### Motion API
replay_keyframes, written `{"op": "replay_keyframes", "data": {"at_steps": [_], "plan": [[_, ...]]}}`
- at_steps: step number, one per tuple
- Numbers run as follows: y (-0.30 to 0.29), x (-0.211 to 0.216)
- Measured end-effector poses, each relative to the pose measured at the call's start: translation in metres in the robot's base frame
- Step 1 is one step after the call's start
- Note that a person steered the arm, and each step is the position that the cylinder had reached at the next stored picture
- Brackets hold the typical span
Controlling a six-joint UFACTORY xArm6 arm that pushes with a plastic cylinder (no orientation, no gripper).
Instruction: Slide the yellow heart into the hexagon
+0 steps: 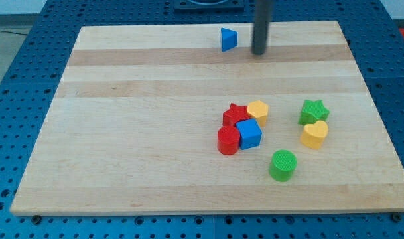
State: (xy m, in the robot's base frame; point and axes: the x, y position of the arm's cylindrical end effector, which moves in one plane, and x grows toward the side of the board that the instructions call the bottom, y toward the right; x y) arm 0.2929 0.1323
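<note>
The yellow heart (314, 134) lies at the view's right, just below the green star (313, 111) and touching it. The yellow hexagon (258, 111) sits to the heart's left, at the upper right of a cluster with the red star (234, 115), the blue cube (249, 133) and the red cylinder (228, 141). My tip (259, 52) is near the view's top, far above these blocks, just right of the blue triangle (229, 39). It touches no block.
A green cylinder (282, 164) stands below the cluster, between it and the heart. The wooden board (122, 133) rests on a blue perforated table (16, 79).
</note>
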Motion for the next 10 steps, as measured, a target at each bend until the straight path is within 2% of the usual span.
{"op": "replay_keyframes", "data": {"at_steps": [1, 2, 3, 4, 5, 8, 10], "plan": [[0.078, 0.049], [0.126, 0.126], [0.129, 0.218], [0.085, 0.277], [0.063, 0.276], [0.056, 0.223], [-0.001, 0.191]]}}
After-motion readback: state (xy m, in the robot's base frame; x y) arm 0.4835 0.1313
